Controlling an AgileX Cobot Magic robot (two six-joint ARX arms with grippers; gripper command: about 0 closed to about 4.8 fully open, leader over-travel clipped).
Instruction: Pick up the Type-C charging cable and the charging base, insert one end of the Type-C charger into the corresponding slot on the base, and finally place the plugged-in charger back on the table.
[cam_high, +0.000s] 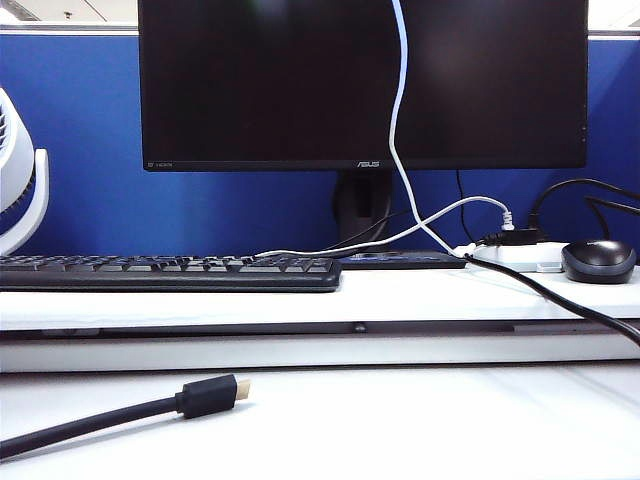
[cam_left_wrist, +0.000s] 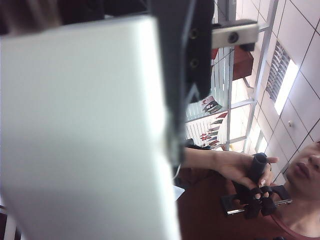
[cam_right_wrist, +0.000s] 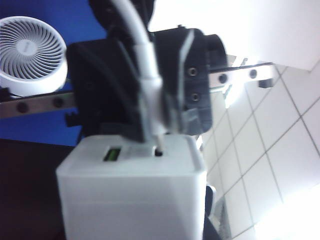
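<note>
Exterior camera sits low, facing the monitor (cam_high: 362, 82); both wrist cameras (close-up) share the charging base (cam_right_wrist: 131, 196).

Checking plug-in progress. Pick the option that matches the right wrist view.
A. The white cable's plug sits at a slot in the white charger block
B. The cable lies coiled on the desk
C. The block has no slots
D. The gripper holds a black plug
A: in the right wrist view the right gripper holds the Type-C charging cable, whose plug tip meets a slot on the charging base.

The left pincer (cam_left_wrist: 172, 100) grips the blurred white charging base (cam_left_wrist: 85, 135), which fills most of the view.
</note>
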